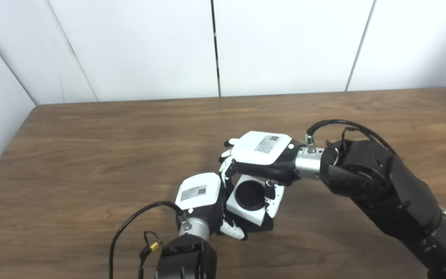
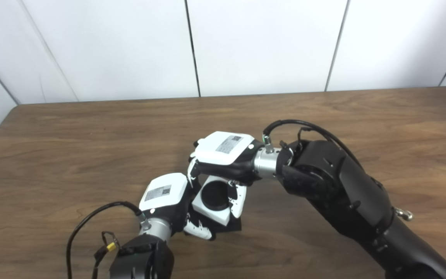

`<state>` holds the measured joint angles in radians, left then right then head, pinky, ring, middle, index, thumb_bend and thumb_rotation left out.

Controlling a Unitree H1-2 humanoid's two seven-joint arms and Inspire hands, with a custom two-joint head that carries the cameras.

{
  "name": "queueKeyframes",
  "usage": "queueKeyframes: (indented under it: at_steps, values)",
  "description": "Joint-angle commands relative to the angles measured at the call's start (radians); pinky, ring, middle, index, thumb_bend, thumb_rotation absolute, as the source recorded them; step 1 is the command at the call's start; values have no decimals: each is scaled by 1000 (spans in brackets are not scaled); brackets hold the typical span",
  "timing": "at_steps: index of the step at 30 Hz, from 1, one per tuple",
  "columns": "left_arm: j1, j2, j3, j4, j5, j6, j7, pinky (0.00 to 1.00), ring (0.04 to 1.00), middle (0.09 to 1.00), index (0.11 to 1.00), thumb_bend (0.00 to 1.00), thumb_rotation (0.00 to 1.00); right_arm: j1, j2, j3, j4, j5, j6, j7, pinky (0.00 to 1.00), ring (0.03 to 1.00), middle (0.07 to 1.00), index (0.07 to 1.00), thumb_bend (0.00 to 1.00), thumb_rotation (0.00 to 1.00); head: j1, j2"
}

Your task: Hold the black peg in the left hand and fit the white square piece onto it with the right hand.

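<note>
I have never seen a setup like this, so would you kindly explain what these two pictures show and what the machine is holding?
Both pictures come from two cameras side by side on a humanoid robot's head, looking down at a wooden table. The two black arms entering from the bottom end in white-backed mechanical hands. The left hand grips a black peg from the side and below. The right hand reaches over from the right, its fingers around a white square piece. The peg's round black top shows inside the piece's hole, so the piece appears to be on the peg. Nothing else lies on the table.
</note>
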<state>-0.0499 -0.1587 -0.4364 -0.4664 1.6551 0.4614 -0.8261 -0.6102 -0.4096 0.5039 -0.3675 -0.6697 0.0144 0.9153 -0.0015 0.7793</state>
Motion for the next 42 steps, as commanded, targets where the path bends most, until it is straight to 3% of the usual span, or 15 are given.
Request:
queueKeyframes:
  at_steps: [1,2,3,4,6,14,27,28,29,30,32,36,42]
  values:
    - [63,-203,-57,96,33,6,8,983,931,835,487,524,58,-41,-29,-14,17,31,-46,-4,1000,884,779,490,525,147,1,1]
    - [63,-202,-57,96,29,6,11,984,931,835,487,524,58,-43,-33,-13,21,34,-43,-1,1000,881,780,492,524,149,2,2]
    - [63,-200,-58,95,26,7,13,983,929,833,487,524,57,-46,-36,-10,23,36,-35,8,1000,883,788,583,779,215,2,2]
    - [63,-200,-57,94,25,7,14,982,929,835,487,524,57,-49,-38,-8,24,39,-26,16,1000,888,797,633,888,263,2,2]
    - [66,-204,-55,92,27,6,14,980,929,839,487,523,56,-54,-43,-4,21,40,-10,32,1000,900,817,708,983,336,3,2]
    - [64,-198,-54,86,27,7,7,973,928,843,487,521,55,-63,-55,-21,-15,42,37,81,1000,985,928,881,1000,456,-2,0]
    - [44,-176,-35,56,-37,6,3,970,909,822,492,523,60,-102,-49,-69,-69,54,111,111,1000,1000,931,875,1000,437,-3,-1]
    - [38,-179,-30,41,-36,6,-14,970,909,822,492,523,60,-105,-50,-73,-69,55,115,111,1000,1000,931,875,1000,437,-3,-1]
    - [33,-182,-26,31,-36,6,-26,970,913,830,620,709,86,-107,-50,-76,-69,56,117,111,1000,1000,931,876,1000,434,-3,-1]
    - [23,-188,-15,8,-42,6,-60,971,914,832,663,772,95,-110,-51,-80,-69,56,123,113,1000,1000,931,877,1000,433,-1,-1]
    - [-6,-202,18,-45,-50,4,-157,992,936,861,767,823,129,-116,-50,-88,-68,58,136,115,1000,1000,928,865,1000,424,1,0]
    - [-61,-213,61,-114,-29,-2,-286,987,936,859,793,865,145,-120,-51,-99,-65,62,149,110,1000,1000,926,854,1000,412,5,-3]
    - [-153,-215,117,-204,44,-23,-407,949,921,862,819,928,164,-123,-56,-121,-65,63,167,101,1000,1000,916,839,1000,418,8,-4]
